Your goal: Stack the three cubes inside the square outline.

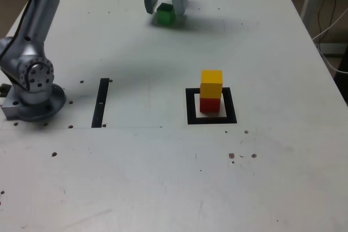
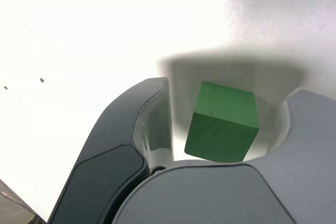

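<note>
**Near-centre stack of two, green cube between open jaws at far edge**

Nearest on the white table (image 1: 163,188): square outline (image 1: 191,107), thick black border, pale centre, toward the exterior view's right. Inside it, red cube (image 1: 210,105) with yellow cube (image 1: 211,83) stacked squarely on top. Black strip (image 1: 101,102) lies well apart, toward that view's left, beside the arm base (image 1: 32,88). Arm (image 1: 46,4) rises from the base and reaches across to the far side. Gripper (image 1: 165,10) points down there, jaws spread apart, straddling the green cube (image 1: 165,14). Wrist view: green cube (image 2: 223,121) sits on the table between the jaws, gaps on both sides, not clamped.
</note>
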Action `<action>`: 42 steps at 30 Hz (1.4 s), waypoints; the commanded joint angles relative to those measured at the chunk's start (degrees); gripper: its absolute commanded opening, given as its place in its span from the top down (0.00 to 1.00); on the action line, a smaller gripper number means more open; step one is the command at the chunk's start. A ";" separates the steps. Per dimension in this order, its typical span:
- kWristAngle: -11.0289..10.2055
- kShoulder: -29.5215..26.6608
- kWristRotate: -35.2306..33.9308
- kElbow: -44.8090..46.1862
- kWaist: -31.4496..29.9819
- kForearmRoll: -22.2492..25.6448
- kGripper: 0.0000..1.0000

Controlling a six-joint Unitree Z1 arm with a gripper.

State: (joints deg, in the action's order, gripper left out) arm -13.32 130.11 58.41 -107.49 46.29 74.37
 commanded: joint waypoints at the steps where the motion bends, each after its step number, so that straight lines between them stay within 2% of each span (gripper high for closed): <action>1: -0.13 0.15 -0.17 0.07 -0.12 -0.08 0.70; 23: -0.11 -0.90 -1.09 0.11 -0.64 1.02 0.70; 37: 4.07 -8.11 -6.37 -0.75 -6.19 5.82 0.70; 42: 4.61 -11.42 -8.60 -0.25 -9.35 7.93 0.70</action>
State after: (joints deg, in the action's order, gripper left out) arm -8.78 119.75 50.33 -108.00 37.74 81.73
